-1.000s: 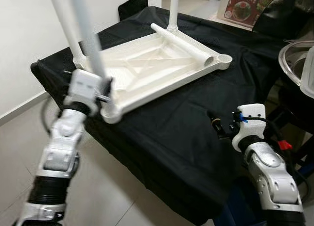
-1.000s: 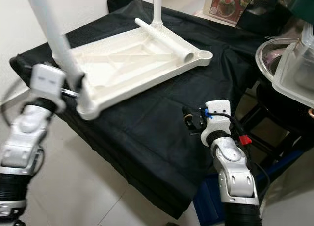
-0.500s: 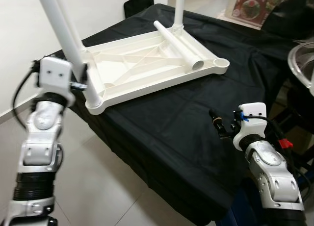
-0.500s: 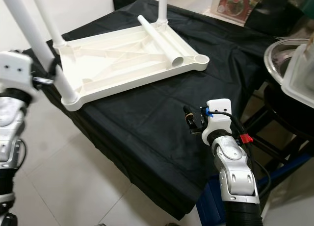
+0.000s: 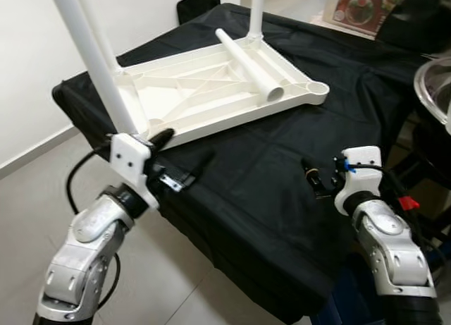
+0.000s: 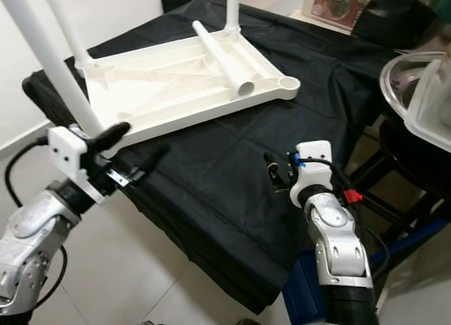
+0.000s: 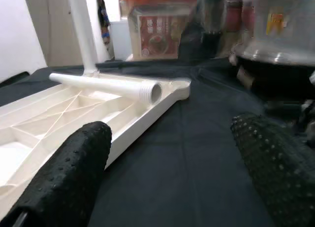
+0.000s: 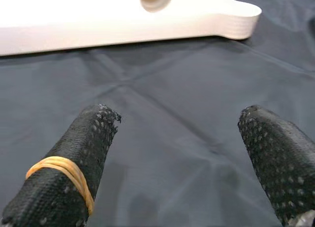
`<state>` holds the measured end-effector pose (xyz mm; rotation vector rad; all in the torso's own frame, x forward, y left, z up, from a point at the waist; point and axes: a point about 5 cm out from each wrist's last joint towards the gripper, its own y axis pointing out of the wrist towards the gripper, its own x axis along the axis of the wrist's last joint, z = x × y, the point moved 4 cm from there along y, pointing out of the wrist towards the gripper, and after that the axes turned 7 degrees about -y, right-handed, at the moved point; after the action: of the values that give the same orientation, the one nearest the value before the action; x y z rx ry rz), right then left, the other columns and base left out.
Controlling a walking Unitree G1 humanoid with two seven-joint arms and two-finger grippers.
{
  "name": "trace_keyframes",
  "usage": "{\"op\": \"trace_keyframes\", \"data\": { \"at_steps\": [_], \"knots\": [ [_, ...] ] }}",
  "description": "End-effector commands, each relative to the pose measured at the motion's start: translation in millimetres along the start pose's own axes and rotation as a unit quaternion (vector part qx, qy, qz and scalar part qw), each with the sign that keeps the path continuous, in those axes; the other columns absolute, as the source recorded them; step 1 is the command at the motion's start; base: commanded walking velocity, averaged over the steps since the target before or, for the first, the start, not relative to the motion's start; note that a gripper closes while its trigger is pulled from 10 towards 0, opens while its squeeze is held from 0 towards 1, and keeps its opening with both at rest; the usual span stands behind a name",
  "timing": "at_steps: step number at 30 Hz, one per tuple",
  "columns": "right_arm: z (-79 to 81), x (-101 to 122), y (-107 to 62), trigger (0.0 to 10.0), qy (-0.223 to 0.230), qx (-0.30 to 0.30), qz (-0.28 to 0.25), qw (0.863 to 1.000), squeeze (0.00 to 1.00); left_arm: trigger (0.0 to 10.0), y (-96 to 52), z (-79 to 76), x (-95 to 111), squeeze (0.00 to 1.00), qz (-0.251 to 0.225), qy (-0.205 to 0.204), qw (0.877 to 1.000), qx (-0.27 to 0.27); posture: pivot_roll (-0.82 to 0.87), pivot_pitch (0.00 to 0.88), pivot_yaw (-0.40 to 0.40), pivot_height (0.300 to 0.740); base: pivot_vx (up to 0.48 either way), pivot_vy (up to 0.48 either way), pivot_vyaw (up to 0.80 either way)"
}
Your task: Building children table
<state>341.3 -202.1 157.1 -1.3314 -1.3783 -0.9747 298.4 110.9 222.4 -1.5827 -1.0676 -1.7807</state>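
A white children's tabletop (image 5: pixel 211 92) lies upside down on a black-draped table (image 5: pixel 268 198). Its near-left corner carries an upright white leg (image 5: pixel 91 64), and two more legs stand behind it. A loose leg (image 5: pixel 250 64) lies across the underside, pointing at the bare corner socket (image 5: pixel 318 90). My left gripper (image 5: pixel 184 152) is open just off the tabletop's front edge, beside the foot of the near leg, holding nothing. Its fingers (image 7: pixel 64 178) frame black cloth beside the tabletop. My right gripper (image 5: pixel 313 180) hovers open over the cloth, one of its fingers (image 8: pixel 74 168) banded, facing the socket corner (image 8: pixel 236 20).
A clear container and a metal bowl (image 5: pixel 437 85) stand to the right of the table. A red printed box (image 5: pixel 363 4) is at the back and a black chair back (image 5: pixel 194 4) behind the table. Tiled floor (image 5: pixel 42 191) runs along the left below a white wall.
My left gripper has come off the near upright leg and moved to the right, now open by the tabletop's front edge. The right arm has stayed put.
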Motion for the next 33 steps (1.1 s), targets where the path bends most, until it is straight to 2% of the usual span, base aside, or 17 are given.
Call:
{"op": "trace_keyframes", "data": {
  "at_steps": [1,3,4,5,6,7,10,14,16,17,19,22,23,25,26,29,33],
  "knots": [
    [6.9,3,1.3,10.0,-0.004,0.005,-0.005,1.0,0.0,10.0,17.2,6.3,-21,0.0,0.033,0.049,0.998,0.01,-0.03,0.159,-0.001,0.74,0.0,0.0,0.0],
    [10.1,5,1.9,10.0,-0.003,0.008,-0.008,1.0,0.0,10.0,26.3,8.1,-27,0.0,0.046,0.077,0.996,0.008,-0.04,0.163,0.002,0.74,0.0,0.0,0.0],
    [13.8,8,2.8,10.0,-0.002,0.012,-0.012,1.0,0.0,10.0,41.0,13.4,-31,0.0,0.053,0.102,0.993,0.01,-0.05,0.172,0.009,0.74,0.0,0.0,0.0],
    [13.8,8,2.8,10.0,-0.002,0.012,-0.012,1.0,0.0,10.0,41.0,13.4,-31,0.0,0.053,0.102,0.993,0.01,-0.05,0.172,0.009,0.74,0.0,0.0,0.0],
    [18.7,13,3.8,10.0,-0.003,0.018,-0.018,1.0,0.0,10.0,59.9,20.1,-30,0.0,0.051,0.116,0.992,0.013,-0.07,0.188,0.027,0.74,0.0,0.0,0.0],
    [22.3,17,3.6,10.0,-0.006,0.022,-0.023,0.999,0.0,10.0,72.6,21.8,-24,0.0,0.043,0.111,0.993,0.01,-0.08,0.203,0.035,0.74,0.0,0.0,0.0],
    [27.0,23,0.9,10.0,-0.007,0.025,-0.031,0.999,0.0,10.0,86.4,18.4,-8,0.0,0.019,0.083,0.996,0.003,-0.08,0.223,0.049,0.74,0.0,0.0,0.0],
    [29.7,24,-1.8,10.0,-0.003,0.028,-0.033,0.999,0.0,10.0,87.3,11.5,3,0.0,-0.003,0.048,0.999,-0.004,-0.08,0.247,0.051,0.74,0.0,0.0,0.0],
    [34.0,24,-4.2,10.0,-0.011,0.038,-0.034,0.999,0.0,10.0,80.9,6.5,16,0.0,-0.032,-0.003,0.999,-0.005,-0.08,0.253,0.049,0.74,0.0,0.0,0.0],
    [34.0,24,-4.2,10.0,-0.011,0.038,-0.034,0.999,0.0,10.0,80.9,6.5,16,0.0,-0.032,-0.003,0.999,-0.005,-0.08,0.253,0.049,0.74,0.0,0.0,0.0],
    [38.0,26,-6.5,10.0,-0.003,0.052,-0.043,0.998,0.0,10.0,56.4,0.1,22,0.0,-0.055,-0.044,0.997,0.012,-0.06,0.246,0.038,0.74,0.0,0.0,0.0],
    [37.4,24,-7.4,10.0,-0.001,0.057,-0.041,0.998,0.0,10.0,34.0,-5.4,12,0.0,-0.047,-0.049,0.997,0.029,-0.05,0.239,0.029,0.74,0.0,0.0,0.0],
    [37.4,24,-7.4,10.0,-0.001,0.057,-0.041,0.998,0.0,10.0,34.0,-5.4,12,0.0,-0.047,-0.049,0.997,0.029,-0.05,0.239,0.029,0.74,0.0,0.0,0.0],
    [36.6,20,-8.1,10.0,0.002,0.06,-0.031,0.998,0.0,10.0,14.2,-13.2,-1,0.0,-0.035,-0.054,0.997,0.039,-0.02,0.218,0.012,0.74,0.0,0.0,-0.4],
    [36.6,20,-8.1,10.0,0.002,0.06,-0.031,0.998,0.0,10.0,14.2,-13.2,-1,0.0,-0.035,-0.054,0.997,0.039,-0.02,0.218,0.012,0.74,0.0,0.0,-0.8],
    [45.7,18,-11.6,10.0,0.024,0.087,-0.037,0.995,0.0,10.0,-18.0,-23.9,-20,0.0,-0.005,-0.071,0.995,0.066,0.0,0.179,-0.012,0.74,0.165,0.0,-0.53],
    [54.0,21,-7.2,10.0,0.024,0.099,-0.043,0.994,0.0,10.0,-23.1,-26.5,-27,0.0,0.01,-0.073,0.995,0.063,0.0,0.142,-0.018,0.74,0.261,0.0,-0.6]
  ]
}}
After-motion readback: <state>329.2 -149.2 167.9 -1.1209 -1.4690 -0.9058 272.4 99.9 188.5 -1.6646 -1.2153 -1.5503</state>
